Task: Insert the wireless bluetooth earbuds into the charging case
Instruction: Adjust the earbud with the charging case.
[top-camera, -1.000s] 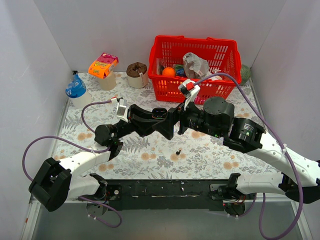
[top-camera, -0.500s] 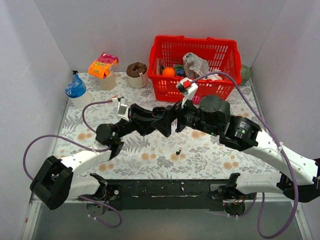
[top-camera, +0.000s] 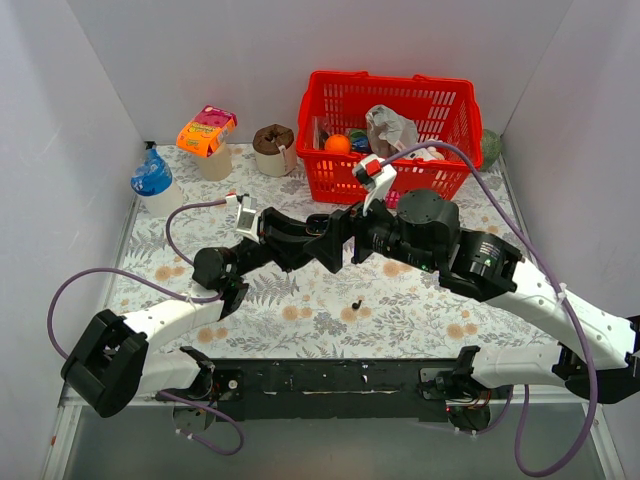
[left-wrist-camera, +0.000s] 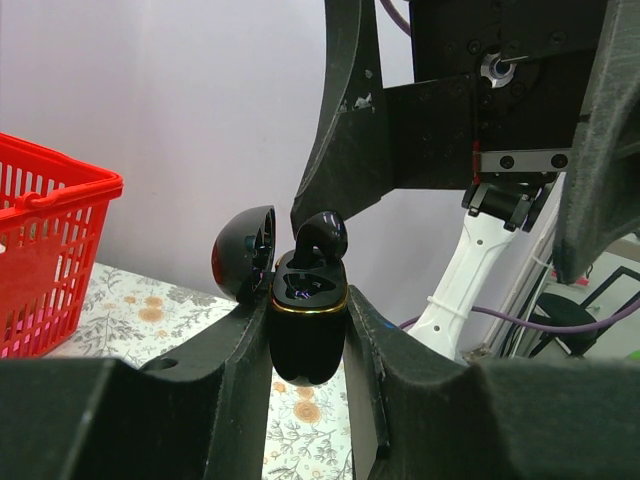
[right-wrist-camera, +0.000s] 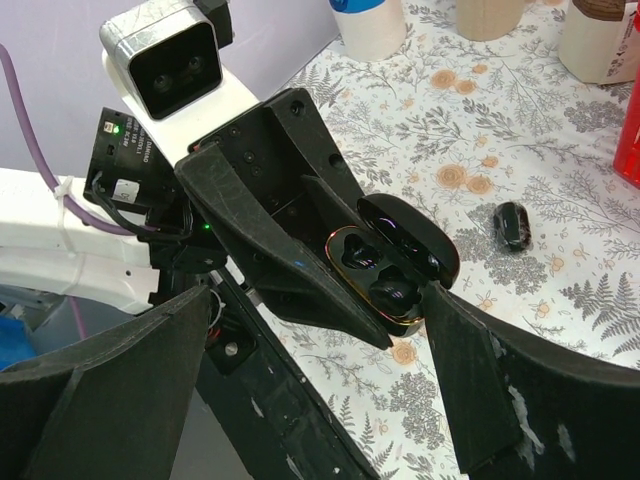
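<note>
Above the middle of the floral cloth (top-camera: 300, 310), the left gripper (left-wrist-camera: 306, 300) stays clamped on the black charging case (left-wrist-camera: 308, 345), holding it upright off the table with its lid (left-wrist-camera: 245, 252) swung open to one side. One earbud (left-wrist-camera: 322, 236) stands in a well of the case. Its rounded head still pokes above the gold rim, so it looks placed rather than fully seated.

Over the last second the right arm has slid a little to the left, closing on its partner. The right gripper (right-wrist-camera: 320, 295) now has its fingers spread wide on either side of the case and grips nothing. One dark fingertip hangs just over the raised bud in the left wrist view; whether it touches, I cannot tell. The left arm has barely shifted.

That small advance suggests the bud has been let go and now needs a nudge down to click home. The right wrist view shows both wells, but whether the second is filled is unclear. A loose earbud (top-camera: 357, 303) lies where it was, on the cloth nearer the arm bases, well apart from the case, so the task is probably unfinished.
</note>
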